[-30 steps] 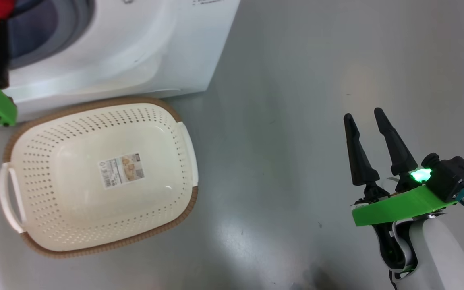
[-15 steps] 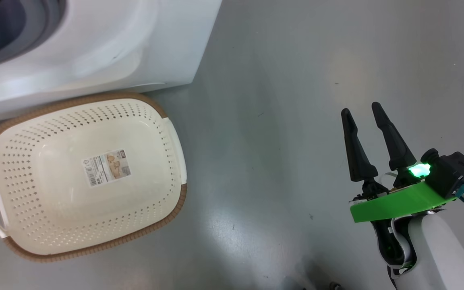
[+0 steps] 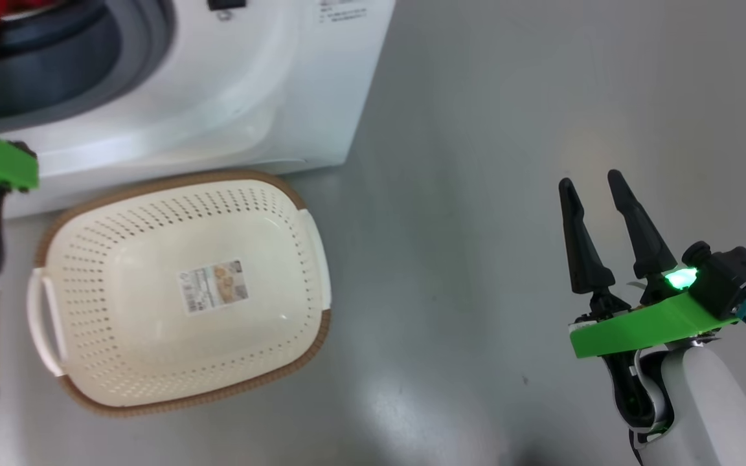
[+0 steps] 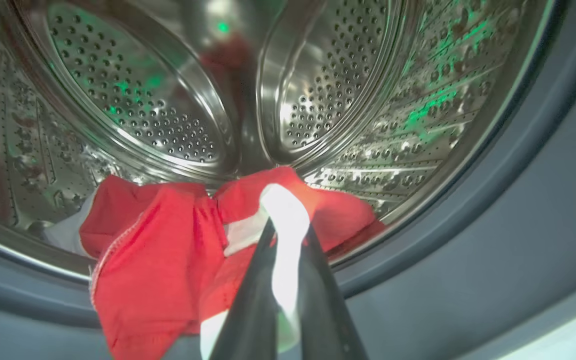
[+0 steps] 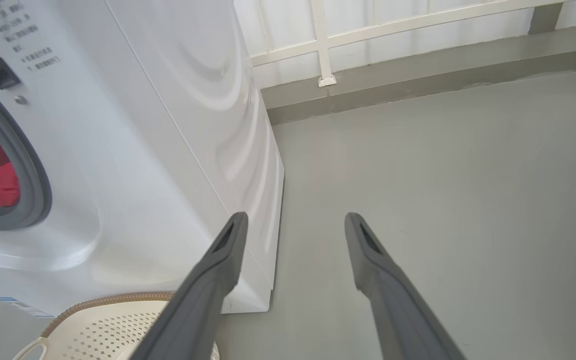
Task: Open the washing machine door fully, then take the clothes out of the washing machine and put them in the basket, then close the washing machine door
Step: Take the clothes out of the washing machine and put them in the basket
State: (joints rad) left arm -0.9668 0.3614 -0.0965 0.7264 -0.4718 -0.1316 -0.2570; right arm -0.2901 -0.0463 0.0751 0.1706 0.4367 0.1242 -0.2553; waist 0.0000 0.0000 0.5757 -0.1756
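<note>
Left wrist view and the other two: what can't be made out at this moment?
1. How many clothes there are: left wrist view, the bundle runs off the bottom edge and behind the left gripper, which is shut on it.
2. Print on the basket sticker: head view, too small.
3. Panel text on the washing machine: right wrist view, too small, partly cut by the top edge.

Drum (image 4: 133, 100) seen as polished, perforated steel, clothes (image 4: 153, 250) shown as soft red and white cloth, gasket (image 4: 518, 225) formed in matt grey rubber, machine (image 3: 250, 84) clad in glossy white panels, basket (image 3: 88, 272) moulded in cream plastic, edged in brown woven-look trim, floor (image 3: 476, 162) finished smooth grey, faintly sheened
</note>
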